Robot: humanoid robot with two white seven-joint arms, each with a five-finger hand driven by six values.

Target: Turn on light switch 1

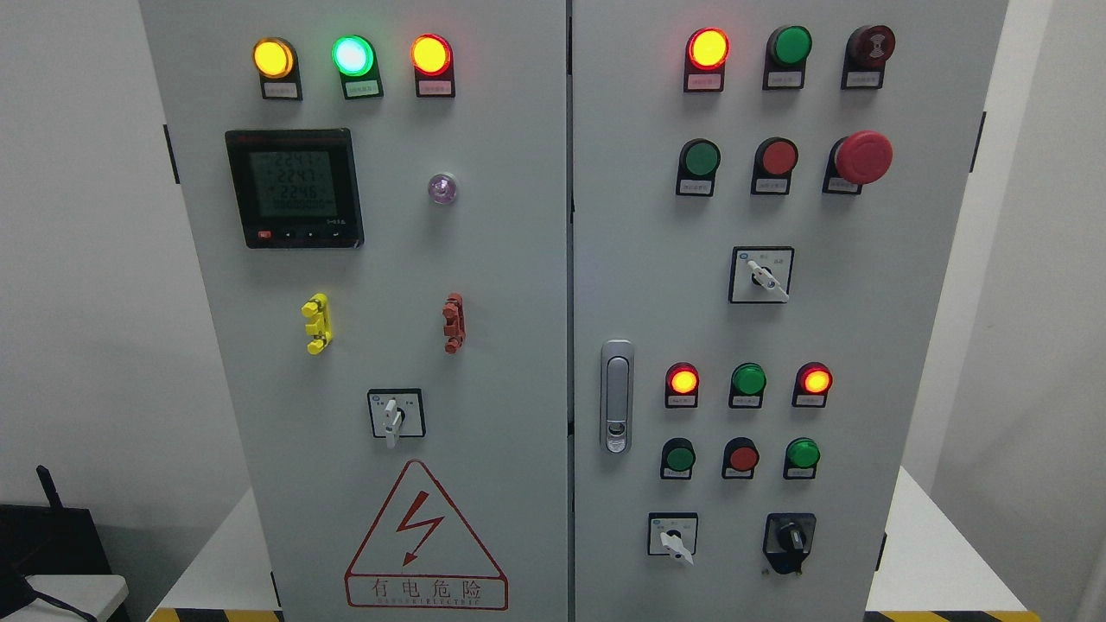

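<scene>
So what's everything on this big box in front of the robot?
Cabinet: one, grey, two doors, fills the view.
Lit lamps: six, amber, green, red; three top left, one top right, two lower right, plus a small unlit violet one.
Meter: one, black, left door.
Push buttons: several, green and red, right door.
Mushroom button: one, red, upper right.
Rotary switches: four, one left door, three right.
Door handle: one, silver, centre.
Warning triangle: one, red, bottom left.
Robot hands: none in view.
</scene>
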